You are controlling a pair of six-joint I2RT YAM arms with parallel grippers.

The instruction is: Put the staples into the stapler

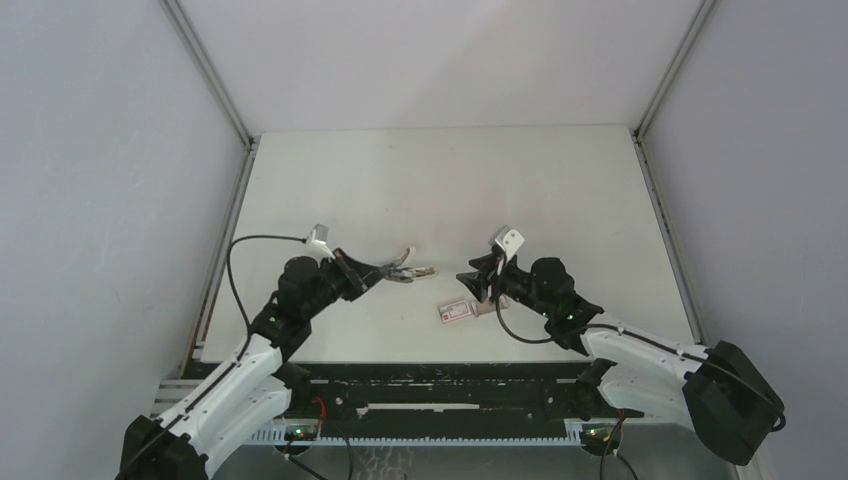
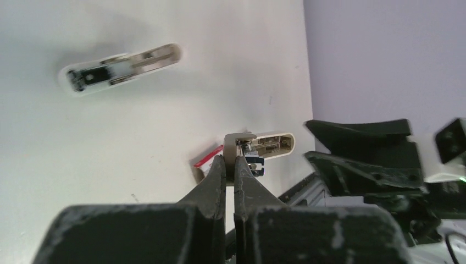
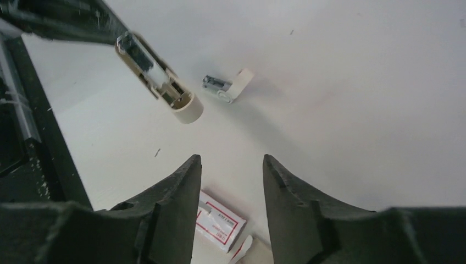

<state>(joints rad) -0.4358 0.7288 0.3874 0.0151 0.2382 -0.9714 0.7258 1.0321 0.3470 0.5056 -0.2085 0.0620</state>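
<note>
left claw [image 2: 231, 159] pinching stapler [image 2: 269, 144] end | right claw [image 3: 232, 160] spread (stapler ahead, apart)

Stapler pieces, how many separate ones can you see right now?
2. The held stapler piece is pinched by its end in the left gripper; the loose stapler piece lies on the table beyond it, untouched. Smaller parts could be hidden behind the gripper.

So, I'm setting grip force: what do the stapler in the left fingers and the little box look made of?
The stapler has a smooth, matte cream-white shell with a rounded moulded end, so probably plastic. The grey, glinting parts inside look like metal. The box is likely printed cardboard: flat red-and-white faces with crisp edges.
</note>
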